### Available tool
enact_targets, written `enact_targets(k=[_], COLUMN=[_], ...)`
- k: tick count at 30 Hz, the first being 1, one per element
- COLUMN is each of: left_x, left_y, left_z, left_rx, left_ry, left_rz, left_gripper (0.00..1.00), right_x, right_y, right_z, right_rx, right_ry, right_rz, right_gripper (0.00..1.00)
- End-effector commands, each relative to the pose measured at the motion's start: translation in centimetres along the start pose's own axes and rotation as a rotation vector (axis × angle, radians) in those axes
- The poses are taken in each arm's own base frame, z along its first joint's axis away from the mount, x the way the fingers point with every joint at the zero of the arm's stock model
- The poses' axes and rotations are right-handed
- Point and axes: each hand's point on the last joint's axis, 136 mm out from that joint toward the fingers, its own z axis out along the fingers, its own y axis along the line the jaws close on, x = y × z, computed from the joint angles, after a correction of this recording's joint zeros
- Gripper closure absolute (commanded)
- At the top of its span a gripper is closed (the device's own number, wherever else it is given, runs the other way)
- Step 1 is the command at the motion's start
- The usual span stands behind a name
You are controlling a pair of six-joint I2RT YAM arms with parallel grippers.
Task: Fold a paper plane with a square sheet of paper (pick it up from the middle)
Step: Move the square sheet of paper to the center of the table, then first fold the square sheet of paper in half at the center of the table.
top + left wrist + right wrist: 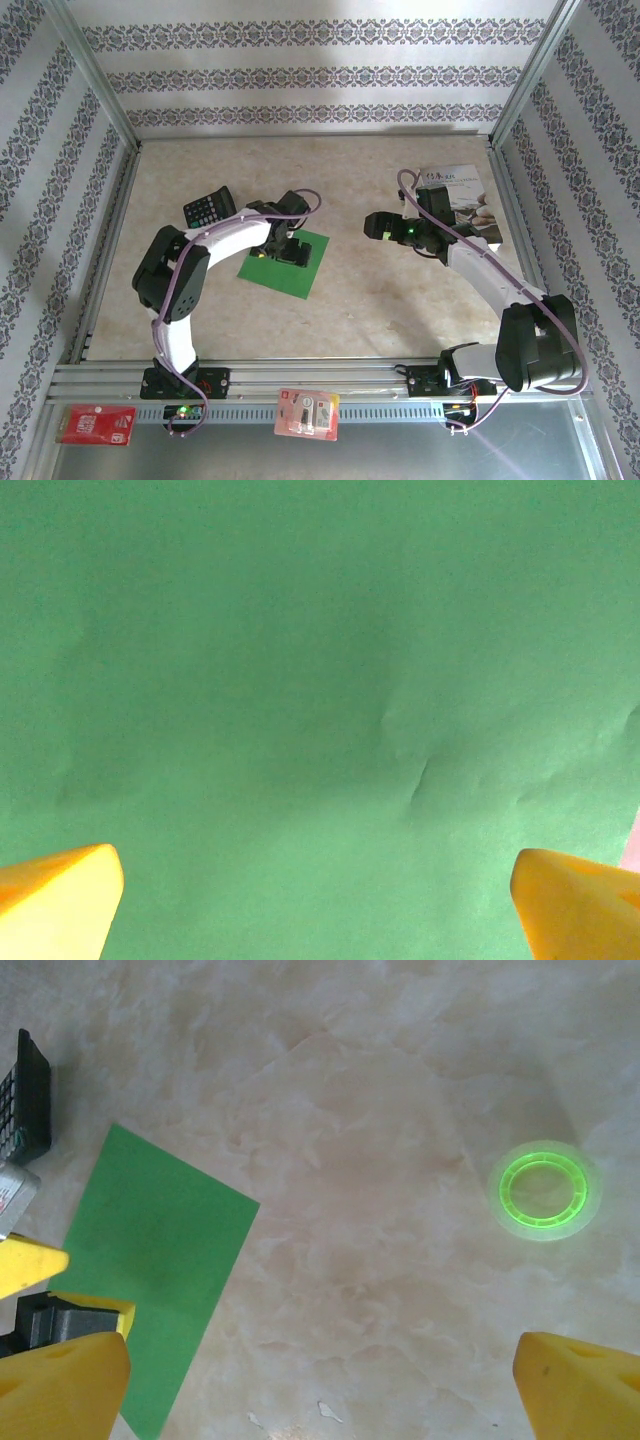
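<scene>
Robotics lab test cell here, not a home. Boxed in by bare aluminium frame posts [98,80] and flat wall panels [320,70] printed with striped floral wallpaper. Marble-look tabletop [380,300] underneath. Along the near edge, a slotted aluminium rail [320,375], with two cabled robot arms bolted on: left arm [215,240], right arm [490,280].

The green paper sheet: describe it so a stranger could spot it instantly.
On the left half of the table, beside the black calculator, a flat sheet lies under the left gripper. It is plain bright green, unlike its dark, keyed neighbour.
</scene>
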Motion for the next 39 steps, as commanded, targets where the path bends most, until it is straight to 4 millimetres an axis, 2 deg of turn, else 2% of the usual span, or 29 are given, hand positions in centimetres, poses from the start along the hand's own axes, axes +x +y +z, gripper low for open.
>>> enact_targets(k=[1,9,13,25,33,39], left_x=[0.5,0.1,0.1,2.5,3.3,3.2], left_y=[0.9,1.2,1.0,0.9,1.3,1.3], left_z=[1.1,1.9,2.4,4.8,5.5,5.5], left_rx=[-0.061,-0.1,-0.063,-0.028,-0.045,-0.046], left_ry=[0.091,0.141,0.149,0.241,0.264,0.259], left_rz=[0.09,0.068,0.041,0.018,0.022,0.019], left_gripper=[0.0,0.0,0.0,0.0,0.02,0.03], right_x=[-0.1,0.1,0.2,0.4,0.4,0.4], right_y=[-0.4,-0.7,-0.9,-1.1,-1.2,-1.3], right_z=[-0.3,-0.2,-0.2,0.1,0.1,0.1], right_rx=[0.009,0.017,0.022,0.028,0.036,0.044], right_ry=[-0.023,-0.02,-0.019,-0.012,-0.008,-0.009], right_rz=[0.003,0.0,-0.001,0.003,0.001,0.001], right_gripper=[0.02,0.02,0.02,0.02,0.02,0.02])
